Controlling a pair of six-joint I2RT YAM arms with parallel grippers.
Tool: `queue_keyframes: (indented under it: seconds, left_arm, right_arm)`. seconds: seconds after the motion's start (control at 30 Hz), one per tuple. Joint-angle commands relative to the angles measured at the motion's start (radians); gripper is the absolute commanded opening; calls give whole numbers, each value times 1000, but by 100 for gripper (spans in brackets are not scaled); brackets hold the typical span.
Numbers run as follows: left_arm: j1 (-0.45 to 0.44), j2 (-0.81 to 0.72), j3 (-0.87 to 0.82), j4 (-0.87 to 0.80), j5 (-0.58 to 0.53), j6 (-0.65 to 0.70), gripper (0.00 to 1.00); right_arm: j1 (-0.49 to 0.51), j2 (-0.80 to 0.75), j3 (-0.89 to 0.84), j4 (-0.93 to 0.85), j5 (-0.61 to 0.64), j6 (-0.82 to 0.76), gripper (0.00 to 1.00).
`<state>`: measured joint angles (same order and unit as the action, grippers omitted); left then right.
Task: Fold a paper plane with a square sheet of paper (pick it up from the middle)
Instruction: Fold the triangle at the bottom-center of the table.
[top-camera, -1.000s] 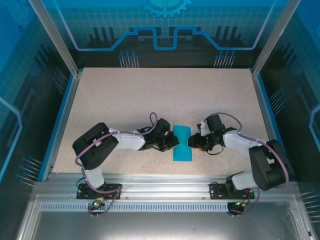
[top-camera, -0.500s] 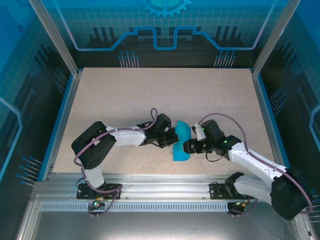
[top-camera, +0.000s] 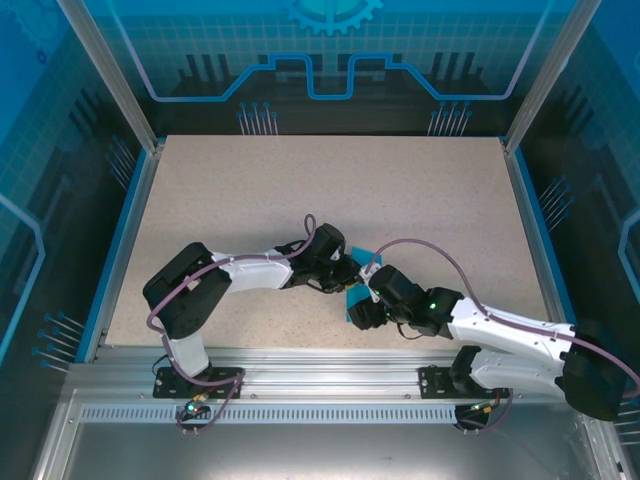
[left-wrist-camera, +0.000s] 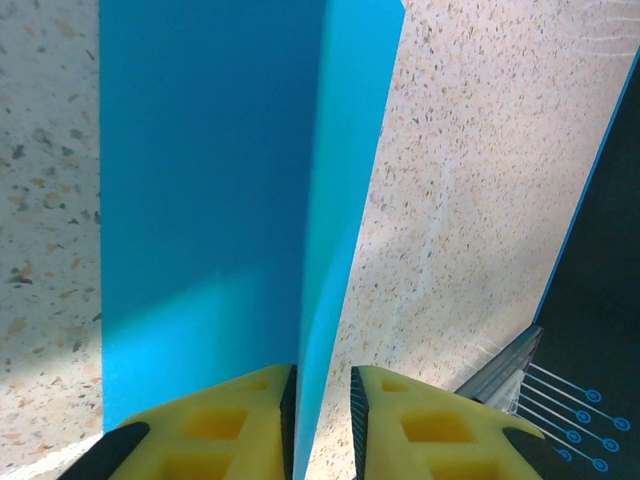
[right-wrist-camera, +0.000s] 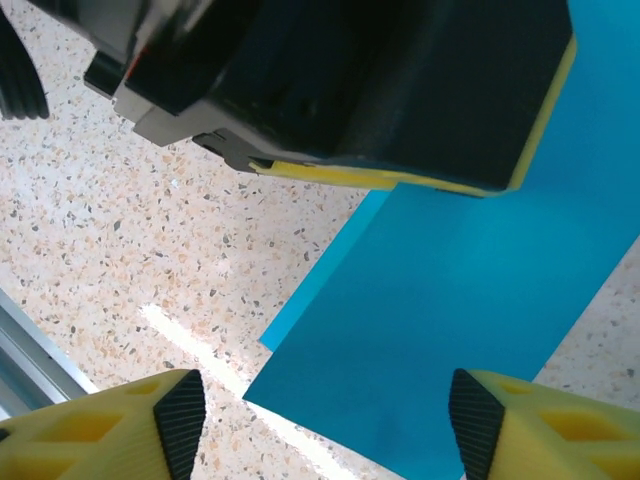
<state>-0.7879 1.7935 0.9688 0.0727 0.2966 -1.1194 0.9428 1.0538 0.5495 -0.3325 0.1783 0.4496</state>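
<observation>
1. The worktop (top-camera: 300, 190) is a pale board with a fine stone-like speckle. A blue rim (top-camera: 123, 240) runs down its sides.
2. Translucent blue panels (top-camera: 330, 50), printed with gear and circuit lines, wall in the back and both sides. They are framed by slanting aluminium posts (top-camera: 105, 70).
3. A ribbed aluminium rail (top-camera: 330, 365) crosses the near edge, where both arm bases are bolted.
4. The square sheet of paper (left-wrist-camera: 200, 200) lies on the worktop near the middle, a little toward the near edge and between the two arms. It is folded along a straight crease, and its layers sit slightly offset at one edge.
5. The left pincer (left-wrist-camera: 320, 420) stands narrow. The creased edge of the sheet runs into the gap between its yellow pads (left-wrist-camera: 230, 425), and speckled worktop shows through the rest of the gap. The pincer does not seem to be nipping the paper, though the view is too close to be sure.
6. The right pincer (right-wrist-camera: 320, 420) is wide and holds nothing. Its yellow fingertips (right-wrist-camera: 150, 410) stand on either side of a corner of the sheet, just above it, with the left pincer's black body directly ahead.
7. From above, the two pincers meet over the sheet and cover most of it. The right arm is stretched low across the worktop.
</observation>
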Motion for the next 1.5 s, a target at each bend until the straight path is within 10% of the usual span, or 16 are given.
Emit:
queue_keyframes:
  seconds: [0.0,0.37,0.87,1.47]
  left_arm:
    - [5,-13,24,-9,39,14,25]
    - [5,8,71,-42,58,27,27]
    - [4,2,61,-67,50,36,26]
    - [6,-24,46,-107,1,58,31]
  right_arm:
    - [14,-19,-8,10,53,7,72]
    - [55,86,15,17,73,6,76]
    - [80,57,45,-50,158,19,54]
    - [-13,72,43,-37,-28,9,0]
